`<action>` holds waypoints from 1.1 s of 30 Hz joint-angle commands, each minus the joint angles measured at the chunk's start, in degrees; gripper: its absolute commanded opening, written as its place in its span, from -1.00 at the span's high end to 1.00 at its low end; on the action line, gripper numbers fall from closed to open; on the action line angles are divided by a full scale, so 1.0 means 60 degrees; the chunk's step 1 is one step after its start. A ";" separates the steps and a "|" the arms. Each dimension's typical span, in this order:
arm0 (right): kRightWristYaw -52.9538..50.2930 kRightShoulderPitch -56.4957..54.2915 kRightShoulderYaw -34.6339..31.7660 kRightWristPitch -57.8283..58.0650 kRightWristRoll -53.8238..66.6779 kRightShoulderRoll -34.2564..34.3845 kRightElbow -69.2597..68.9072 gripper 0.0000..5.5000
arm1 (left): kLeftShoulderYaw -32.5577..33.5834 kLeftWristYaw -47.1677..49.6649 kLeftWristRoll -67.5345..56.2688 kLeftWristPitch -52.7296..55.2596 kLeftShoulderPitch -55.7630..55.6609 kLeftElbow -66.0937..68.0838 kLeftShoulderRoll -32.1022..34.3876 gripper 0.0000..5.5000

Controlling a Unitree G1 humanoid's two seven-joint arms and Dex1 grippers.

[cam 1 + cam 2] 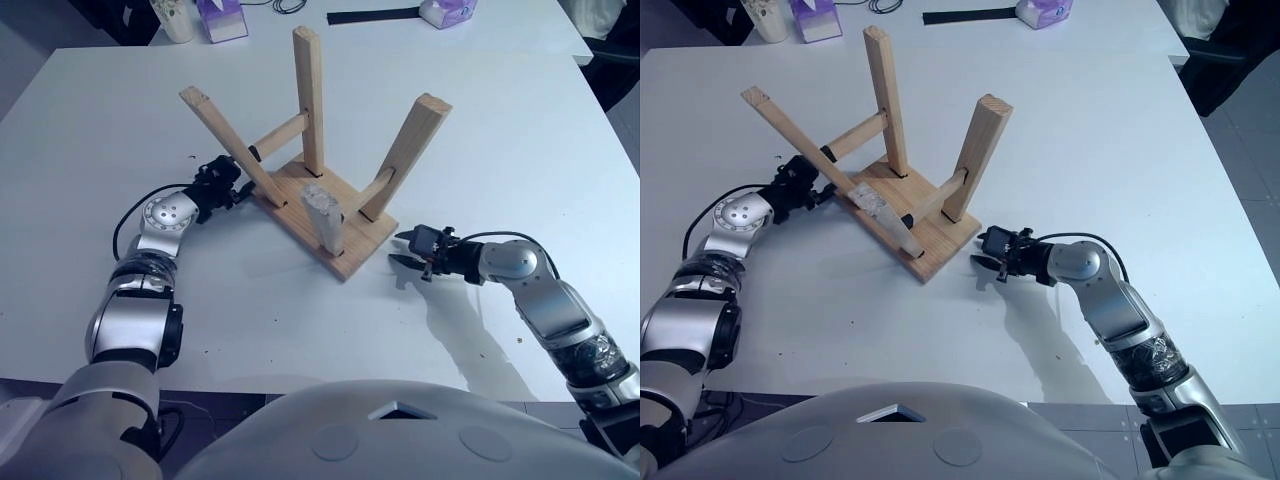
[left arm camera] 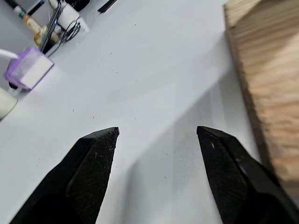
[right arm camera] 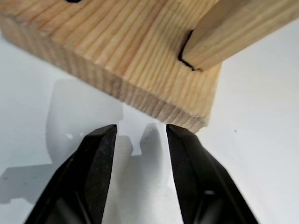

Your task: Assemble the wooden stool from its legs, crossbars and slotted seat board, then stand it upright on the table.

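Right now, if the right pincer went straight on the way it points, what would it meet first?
Most likely the near edge of the seat board, by its corner. The right pincer, open, aims at it across a short stretch of bare table, though depth is hard to judge.

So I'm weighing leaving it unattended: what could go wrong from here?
The left leg leans far outward, so its joint might pull free when the upside-down stool is turned. The right gripper is open at one corner of the seat board; a corner grip could slip or twist.
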 commanded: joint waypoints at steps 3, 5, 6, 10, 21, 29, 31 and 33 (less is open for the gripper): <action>-0.0448 -0.0099 -0.0443 -0.0417 -0.0201 -0.0077 0.0740 0.28 | -0.0558 -0.1322 -0.0265 0.0348 0.2306 -0.2234 -0.0082 -0.14; -0.0540 -0.0154 -0.0625 -0.0579 -0.0240 -0.0166 0.0962 0.28 | -0.0476 -0.1500 -0.0705 0.0861 0.3053 -0.3637 0.0082 -0.14; -0.0581 -0.0185 -0.0696 -0.0673 -0.0254 -0.0196 0.1086 0.28 | -0.0421 -0.1520 -0.0894 0.1188 0.3441 -0.4342 0.0167 -0.14; -0.0658 -0.0265 -0.0886 -0.0993 -0.0344 -0.0256 0.1465 0.28 | -0.0379 -0.1508 -0.1294 0.2420 0.4899 -0.6899 0.0503 -0.14; -0.0312 0.0120 -0.1090 -0.1407 -0.0331 -0.0692 0.1205 0.28 | -0.0034 -0.1107 -0.1576 0.4606 0.6367 -1.0239 0.0860 -0.14; -0.0053 0.1552 -0.2462 -0.1522 0.0007 -0.1766 0.0603 0.28 | 0.0955 -0.0412 -0.1535 0.4887 0.7208 -1.0582 0.0932 -0.14; -0.0041 0.1927 -0.2446 -0.1446 0.0051 -0.1701 0.0240 0.28 | 0.0774 -0.0373 -0.1333 0.4722 0.7504 -1.0707 0.0897 -0.14; -0.0101 0.2091 -0.2102 -0.1338 0.0006 -0.1445 -0.0101 0.28 | 0.0465 -0.0277 -0.1025 0.4468 0.7697 -1.0743 0.0784 -0.14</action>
